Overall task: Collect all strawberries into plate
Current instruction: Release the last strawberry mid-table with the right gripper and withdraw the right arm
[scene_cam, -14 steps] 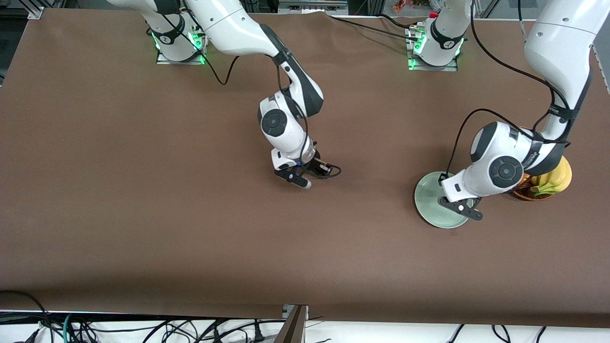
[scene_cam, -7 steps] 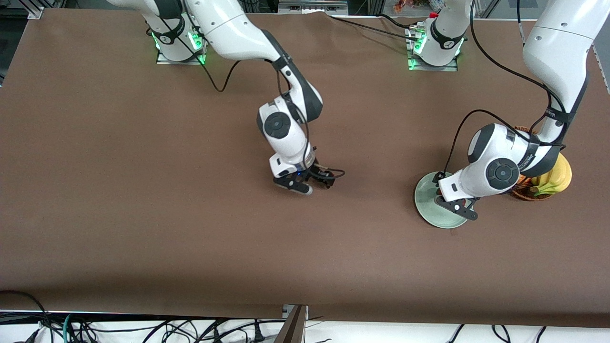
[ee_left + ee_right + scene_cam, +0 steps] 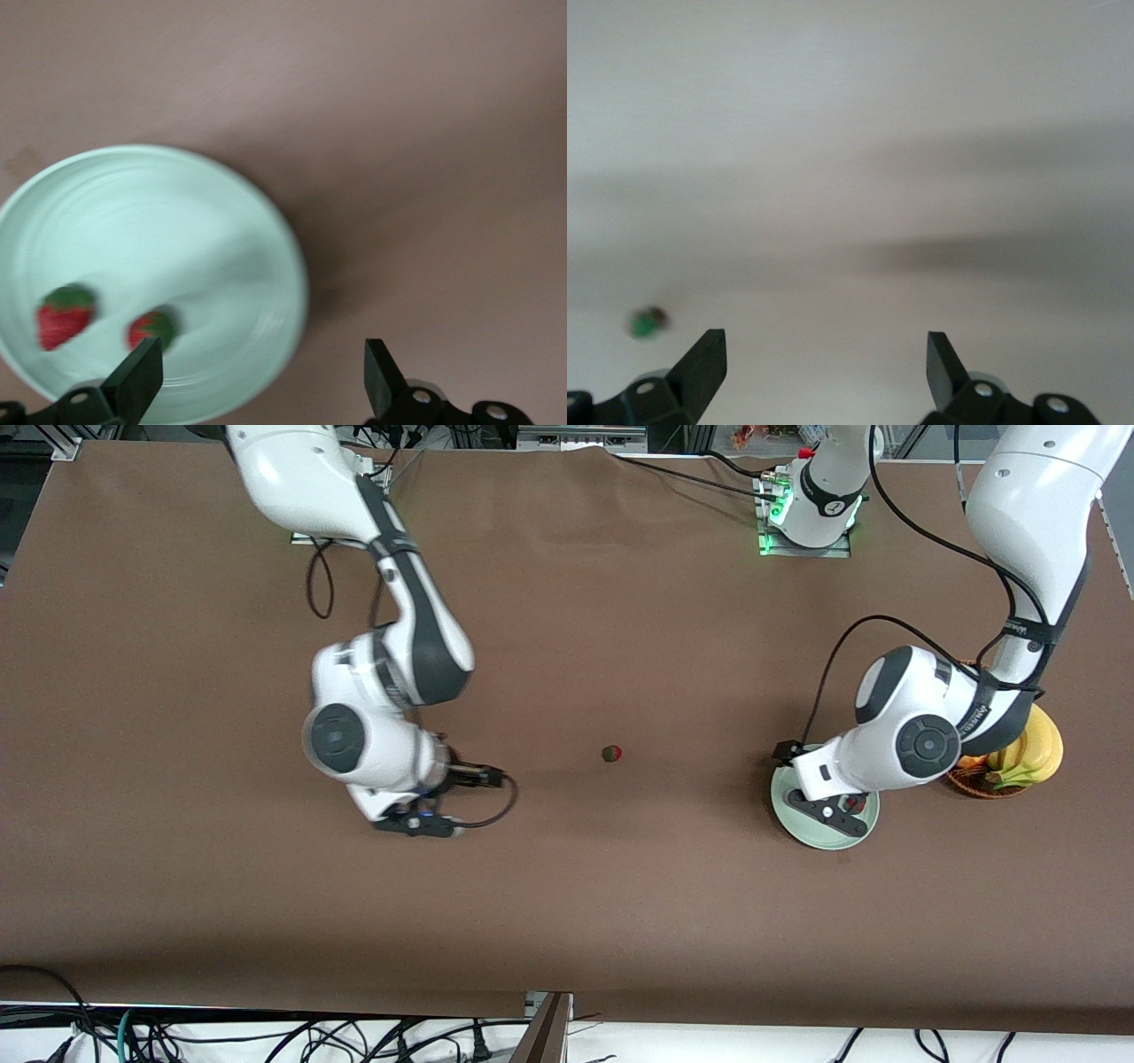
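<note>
Mint-green plate (image 3: 811, 834): sits toward the left arm's end of the table, just beside the wicker basket (image 3: 973, 786) holding bananas (image 3: 1032, 755); the left wrist view shows two strawberries lying in it (image 3: 64, 314) (image 3: 152, 328).
Loose strawberry (image 3: 611, 754): alone on the brown table cover (image 3: 177, 886), between the two grippers, well apart from the plate.
Left gripper (image 3: 828, 813): hangs over the plate, jaws spread wide, nothing between them.
Right gripper (image 3: 416, 825): over bare table toward the right arm's end, jaws wide apart and empty; the berry shows only as a small blurred speck in its wrist view (image 3: 647, 322).
Progress, judged: two of three berries in; one left.
Risk, roll: the berry is small and rounded; an off-centre pinch could squirt it sideways across the cloth.
Risk, squeeze: soft fruit, a hard close may bruise it.
Risk, plate: a low left gripper could nudge the rim or the berries already inside.
Risk, arms: both reaching for the middle berry could crowd each other.
Writing: a small mark on the left arm's dark wrist band, unreadable; no other labels seen.
</note>
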Action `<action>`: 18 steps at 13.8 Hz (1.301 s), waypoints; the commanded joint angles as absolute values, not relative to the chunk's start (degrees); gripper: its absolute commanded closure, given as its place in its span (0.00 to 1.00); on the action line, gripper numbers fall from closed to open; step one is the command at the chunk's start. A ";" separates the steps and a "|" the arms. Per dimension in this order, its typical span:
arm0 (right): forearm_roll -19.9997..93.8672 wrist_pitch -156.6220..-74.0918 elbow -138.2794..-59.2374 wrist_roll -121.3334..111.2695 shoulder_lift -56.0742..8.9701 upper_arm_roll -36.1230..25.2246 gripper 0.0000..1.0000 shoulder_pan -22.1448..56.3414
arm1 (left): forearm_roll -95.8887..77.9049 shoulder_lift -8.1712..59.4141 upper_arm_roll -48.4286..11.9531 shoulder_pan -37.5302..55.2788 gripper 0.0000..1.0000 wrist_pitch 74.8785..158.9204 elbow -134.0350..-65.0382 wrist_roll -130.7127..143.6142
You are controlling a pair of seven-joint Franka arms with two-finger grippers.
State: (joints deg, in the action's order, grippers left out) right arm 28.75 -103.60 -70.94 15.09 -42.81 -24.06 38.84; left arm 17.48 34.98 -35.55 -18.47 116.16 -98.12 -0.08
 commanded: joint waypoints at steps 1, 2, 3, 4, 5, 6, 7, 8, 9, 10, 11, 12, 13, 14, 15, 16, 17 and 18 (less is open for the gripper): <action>28.21 -91.89 -71.54 4.44 -38.33 -31.62 0.00 39.11 | 16.87 34.63 -37.44 -12.95 0.00 113.03 -97.65 14.18; 28.13 -89.67 -71.54 1.09 -37.54 -33.47 0.00 38.68 | 16.96 34.98 -37.44 -10.14 0.00 113.29 -97.30 18.94; 27.69 -87.56 -71.63 -0.60 -35.88 -35.57 0.00 38.58 | 17.05 35.85 -37.35 -8.19 0.00 113.81 -96.60 22.64; 26.82 -83.97 -71.54 -1.49 -34.73 -38.03 0.00 38.50 | 17.14 37.34 -37.35 -6.35 0.00 115.04 -95.37 24.42; 26.46 -80.72 -71.54 -2.54 -34.46 -40.49 0.00 38.32 | 17.83 37.70 -37.18 -4.41 0.00 117.49 -94.93 24.69; 26.28 -79.64 -71.19 -3.42 -33.58 -41.21 0.00 37.97 | 17.75 37.79 -36.66 -2.13 0.00 120.12 -95.18 25.83; 25.24 -79.02 -71.45 -3.43 -31.40 -40.70 0.00 36.23 | 17.75 38.23 -36.13 -0.72 0.00 122.06 -95.27 28.89; 22.61 -79.01 -71.80 -3.43 -29.11 -36.34 0.00 33.08 | 17.84 39.10 -36.04 0.69 0.00 125.04 -95.53 32.83; 17.45 -79.01 -72.68 -3.25 -25.87 -29.95 0.00 28.61 | 18.45 40.07 -35.51 2.01 0.00 128.03 -95.89 35.92; 11.14 -79.10 -73.47 -2.99 -23.23 -23.10 0.00 24.39 | 21.24 40.95 -34.29 3.76 0.00 130.41 -96.67 37.95; 6.55 -78.84 -74.17 -2.90 -20.85 -16.50 0.00 19.82 | 24.40 41.57 -33.41 5.52 0.00 132.69 -96.94 40.06; 3.37 -78.32 -75.57 -2.29 -18.74 -10.69 0.00 15.25 | 26.52 42.62 -32.79 7.10 0.00 134.37 -96.86 43.47; 1.69 -78.14 -77.59 -0.63 -16.37 -7.24 0.00 12.16 | 28.46 43.50 -31.83 8.77 0.00 135.43 -96.86 46.55; 1.50 -78.22 -80.22 2.26 -13.74 -6.16 0.00 10.65 | 31.17 44.03 -30.16 10.62 0.00 137.27 -96.77 48.50; 1.49 -78.57 -82.94 4.63 -11.19 -5.80 0.00 9.59 | 32.16 45.25 -29.28 11.33 0.00 139.29 -96.51 49.30; 0.97 -79.01 -84.97 5.44 -9.34 -4.32 0.00 8.10 | 32.17 46.22 -29.27 11.34 0.00 141.74 -96.42 49.57; 0.18 -78.93 -85.77 5.36 -8.45 -2.57 0.00 7.13 | 32.25 46.58 -29.27 11.34 0.00 142.90 -96.50 50.09; 0.09 -79.01 -86.48 5.36 -7.83 -2.03 0.00 7.03 | 32.26 46.58 -29.27 11.34 0.00 143.00 -96.59 50.36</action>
State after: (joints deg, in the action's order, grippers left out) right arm 1.56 -77.69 -81.36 3.65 -11.68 -5.17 8.56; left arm 30.50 45.91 -29.74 11.09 141.91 -97.59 48.81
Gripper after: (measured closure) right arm 0.000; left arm 0.000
